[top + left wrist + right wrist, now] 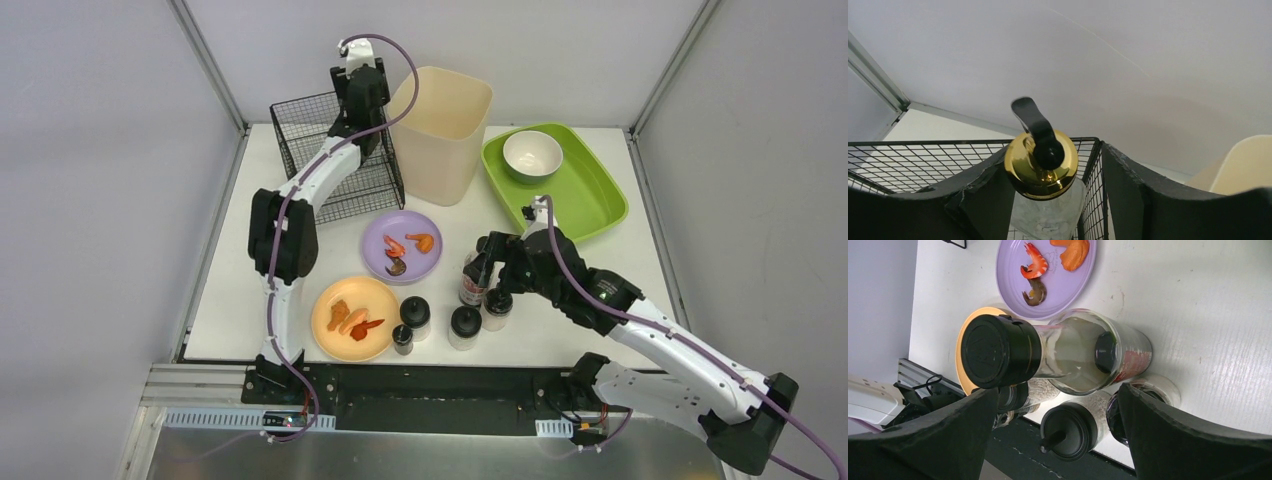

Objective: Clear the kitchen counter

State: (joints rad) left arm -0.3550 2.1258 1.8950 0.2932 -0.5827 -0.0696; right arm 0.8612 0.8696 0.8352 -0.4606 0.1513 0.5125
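On the white kitchen counter (225, 285) stand a purple plate (402, 245) and an orange plate (352, 317), both with food scraps, and several black-capped bottles (464, 325). My left gripper (360, 95) hangs over the black wire basket (310, 130). In the left wrist view a clear bottle with a gold cap and black pump (1040, 165) stands between its open fingers (1050, 155), with a gap on the right side. My right gripper (482, 268) is open beside a tall red-labelled bottle (1088, 355), its fingers (1057, 390) wide apart and holding nothing.
A tall beige bin (440, 130) stands behind the purple plate. A green tray (590, 200) at the back right holds a white bowl (532, 155). Metal frame posts rise at the counter's back corners. Bottles (1073, 430) crowd the near edge.
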